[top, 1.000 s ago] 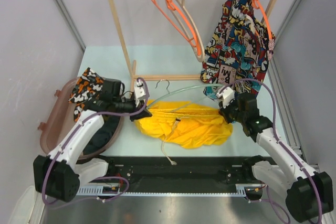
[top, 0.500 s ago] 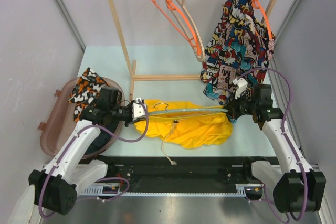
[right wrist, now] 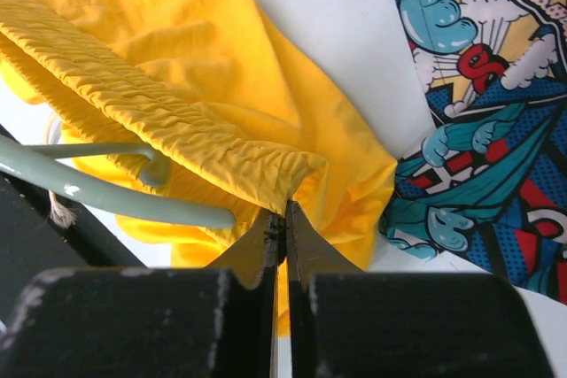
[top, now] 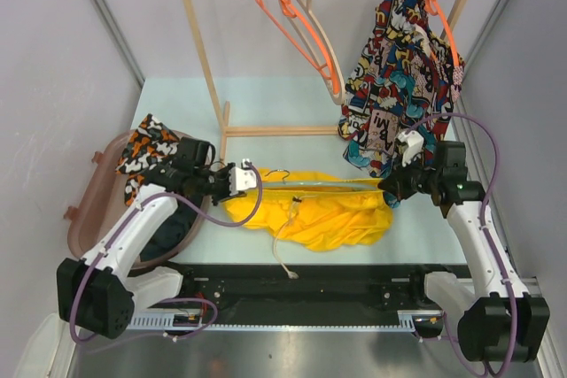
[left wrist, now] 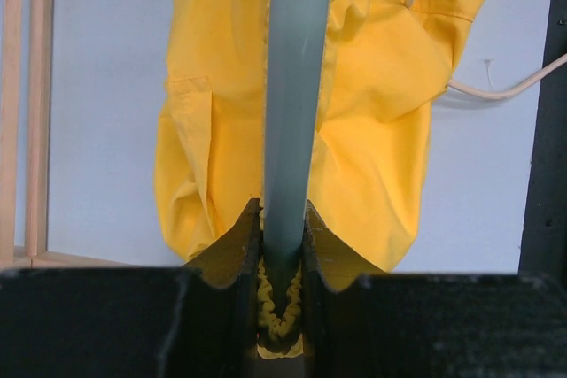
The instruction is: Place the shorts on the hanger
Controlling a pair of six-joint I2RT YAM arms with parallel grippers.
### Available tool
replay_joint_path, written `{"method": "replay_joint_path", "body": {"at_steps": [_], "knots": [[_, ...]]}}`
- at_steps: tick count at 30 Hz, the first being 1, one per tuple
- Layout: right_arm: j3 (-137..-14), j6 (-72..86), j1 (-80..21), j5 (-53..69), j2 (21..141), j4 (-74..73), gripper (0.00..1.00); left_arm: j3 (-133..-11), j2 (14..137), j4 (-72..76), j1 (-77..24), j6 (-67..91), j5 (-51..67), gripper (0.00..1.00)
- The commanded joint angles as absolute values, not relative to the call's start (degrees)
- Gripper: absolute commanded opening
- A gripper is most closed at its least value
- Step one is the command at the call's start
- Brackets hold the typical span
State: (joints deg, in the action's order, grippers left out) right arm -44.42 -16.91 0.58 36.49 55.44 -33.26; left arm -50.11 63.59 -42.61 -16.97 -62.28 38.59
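The yellow shorts (top: 323, 214) lie on the table between my arms, their waistband pulled straight along the mint-green hanger (top: 319, 184). My left gripper (top: 241, 179) is shut on the hanger's left end (left wrist: 297, 86), and crumpled yellow elastic (left wrist: 282, 312) sits between its jaws too; the shorts (left wrist: 390, 104) hang past it. My right gripper (top: 390, 189) is shut on the waistband's right end (right wrist: 285, 216). There the gathered band of the shorts (right wrist: 159, 117) runs off to the left, and the hanger's (right wrist: 106, 196) rounded end lies just left of the fingers.
A wooden rack (top: 213, 86) stands behind, carrying orange hangers (top: 292, 24), a beige hanger (top: 326, 50) and a comic-print garment (top: 403, 68) that hangs close to my right arm. A brown basket (top: 89, 219) holding patterned cloth (top: 146, 152) sits left. The whitish drawstring (top: 283, 254) trails toward the near edge.
The left gripper dropped toward the table and the right one rose and drew rightward, so the waistband now lies taut along the hanger. In the last half second the left gripper shifted slightly right.
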Motion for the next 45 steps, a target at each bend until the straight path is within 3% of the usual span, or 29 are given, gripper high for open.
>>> {"method": "replay_joint_path", "body": {"at_steps": [1,11,18,29,37,45], "knots": [[-47.46,-22.75,5.8,23.02,54.58,-32.87,0.0,-51.42,64.25,-48.16,-14.77,-62.22,24.52,0.0],[-52.2,-19.35,2.47,24.61,50.72,-34.89,0.0,-56.68,71.19,-49.13,-17.31,-59.86,16.52,0.0],[-53.53,-15.91,-9.22,17.49,49.75,-34.37,0.0,-61.78,72.6,-48.34,-27.94,-53.71,13.44,0.0],[-56.51,-18.28,-9.05,17.24,49.57,-35.86,0.0,-62.23,71.02,-48.25,-29.62,-53.43,12.4,0.0],[-56.51,-24.78,3.77,19.07,51.33,-37.62,0.0,-59.24,72.42,-48.52,-18.55,-59.85,9.42,0.0],[-58.27,-18.65,-3.68,21.36,51.33,-36.48,0.0,-64.67,75.06,-49.92,-23.63,-56.7,7.73,0.0]]}}
